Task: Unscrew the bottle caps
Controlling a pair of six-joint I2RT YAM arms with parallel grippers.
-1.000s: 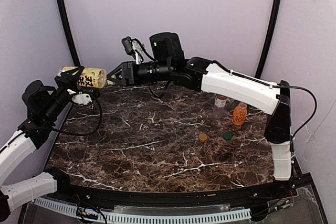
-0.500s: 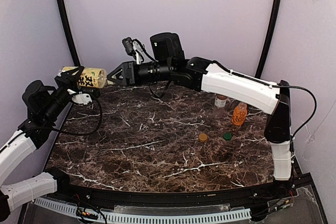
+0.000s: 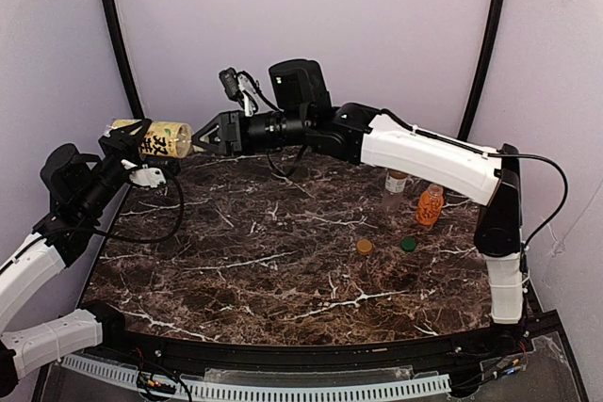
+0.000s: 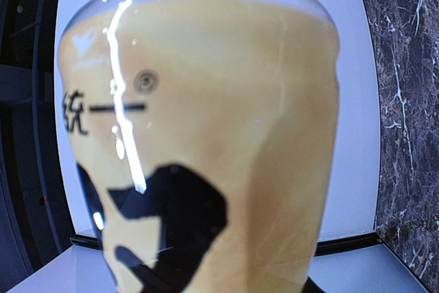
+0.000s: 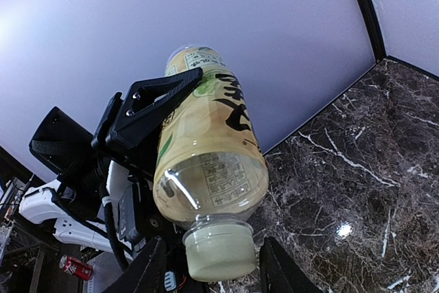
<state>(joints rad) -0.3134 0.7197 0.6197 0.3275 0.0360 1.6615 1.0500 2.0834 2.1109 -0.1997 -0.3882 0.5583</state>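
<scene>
A yellow-labelled bottle hangs tilted in the air, clamped across its body by the left end effector. Its pale cap sits between the right end effector's parted fingers, high above the dark marble bench.

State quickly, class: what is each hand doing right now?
Left hand: closed on the bottle, held sideways in the air.
Right hand: open, straddling the cap; whether it touches cannot be told.
</scene>
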